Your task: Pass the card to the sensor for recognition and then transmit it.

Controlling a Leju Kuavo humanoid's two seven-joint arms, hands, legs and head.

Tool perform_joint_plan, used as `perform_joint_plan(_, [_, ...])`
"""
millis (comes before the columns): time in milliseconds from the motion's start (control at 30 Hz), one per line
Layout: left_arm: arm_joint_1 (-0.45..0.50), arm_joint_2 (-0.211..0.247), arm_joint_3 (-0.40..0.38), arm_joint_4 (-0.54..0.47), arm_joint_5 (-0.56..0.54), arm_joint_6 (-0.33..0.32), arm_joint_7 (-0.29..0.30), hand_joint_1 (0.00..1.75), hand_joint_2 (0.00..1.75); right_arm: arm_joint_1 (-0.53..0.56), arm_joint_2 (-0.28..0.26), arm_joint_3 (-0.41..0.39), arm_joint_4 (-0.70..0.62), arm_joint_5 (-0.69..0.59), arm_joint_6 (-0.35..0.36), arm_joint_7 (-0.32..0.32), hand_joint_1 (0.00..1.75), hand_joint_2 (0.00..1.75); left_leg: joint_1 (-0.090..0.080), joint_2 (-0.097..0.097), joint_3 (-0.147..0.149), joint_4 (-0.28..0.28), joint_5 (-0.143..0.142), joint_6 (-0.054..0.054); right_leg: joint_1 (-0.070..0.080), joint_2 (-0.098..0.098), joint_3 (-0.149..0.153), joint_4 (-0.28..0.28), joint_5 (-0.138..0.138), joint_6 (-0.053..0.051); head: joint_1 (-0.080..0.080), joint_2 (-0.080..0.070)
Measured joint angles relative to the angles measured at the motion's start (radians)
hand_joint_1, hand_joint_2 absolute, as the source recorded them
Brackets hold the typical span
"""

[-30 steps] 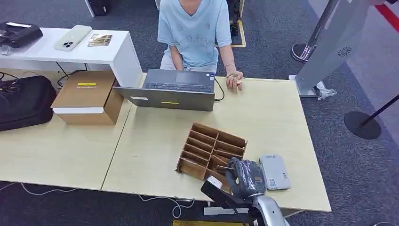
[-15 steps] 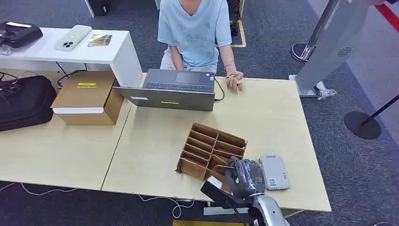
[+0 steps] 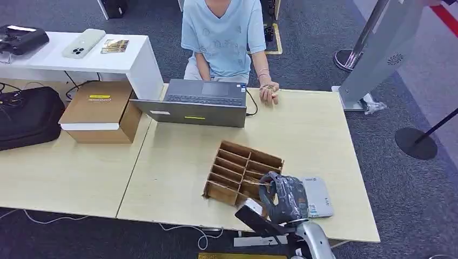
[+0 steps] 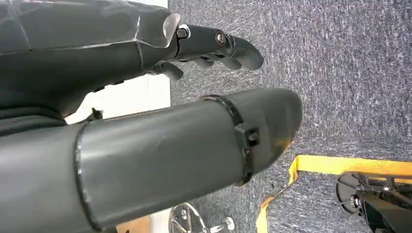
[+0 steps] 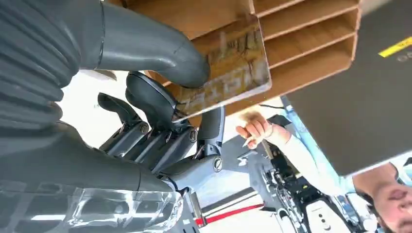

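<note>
My right hand [image 3: 286, 197] hovers at the near right corner of the wooden slotted box [image 3: 237, 168], overlapping the left edge of the grey-white card sensor [image 3: 320, 197] lying flat on the table. In the right wrist view this hand [image 5: 160, 121] pinches a brownish printed card [image 5: 228, 73] between thumb and fingers, just in front of the box's slots [image 5: 311, 43]. A corner of the card [image 3: 263, 183] pokes out left of the hand in the head view. My left hand [image 4: 214, 97] hangs over grey carpet, fingers apart and holding nothing.
A person [image 3: 222, 33] sits behind an open laptop [image 3: 197, 102] at the table's far side, one hand [image 3: 268, 91] on the table [image 3: 324, 129]. A cardboard box [image 3: 100, 110] and a black bag [image 3: 27, 116] lie to the left. A white side table [image 3: 137, 59] carries a phone.
My right hand has lifted with the card out of the box's near corner, now covering the sensor's left edge. The person has not moved.
</note>
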State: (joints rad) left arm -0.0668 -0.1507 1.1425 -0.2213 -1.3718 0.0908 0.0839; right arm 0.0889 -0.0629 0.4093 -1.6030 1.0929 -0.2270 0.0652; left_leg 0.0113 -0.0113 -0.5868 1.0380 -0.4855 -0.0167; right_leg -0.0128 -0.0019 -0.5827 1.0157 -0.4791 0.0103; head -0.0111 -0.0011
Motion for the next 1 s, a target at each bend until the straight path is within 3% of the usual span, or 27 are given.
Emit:
perform_joint_plan(300, [0.0,0.001,-0.001,0.0,-0.001,0.003,0.0,0.0,0.0,-0.001,0.0,-0.001,-0.019,-0.214,0.056,-0.113,1.75,1.75,0.0,0.0,0.0,0.0,0.0,0.0,0.0,0.0,0.0,0.0,0.0,0.0,0.0,0.0])
perform_joint_plan(1000, [0.0,0.002,-0.001,0.0,-0.005,0.003,0.0,0.0,0.0,-0.113,-0.016,0.022,-0.052,-0.229,0.042,-0.165,1.75,1.75,0.0,0.0,0.0,0.0,0.0,0.0,0.0,0.0,0.0,0.0,0.0,0.0,0.0,0.0])
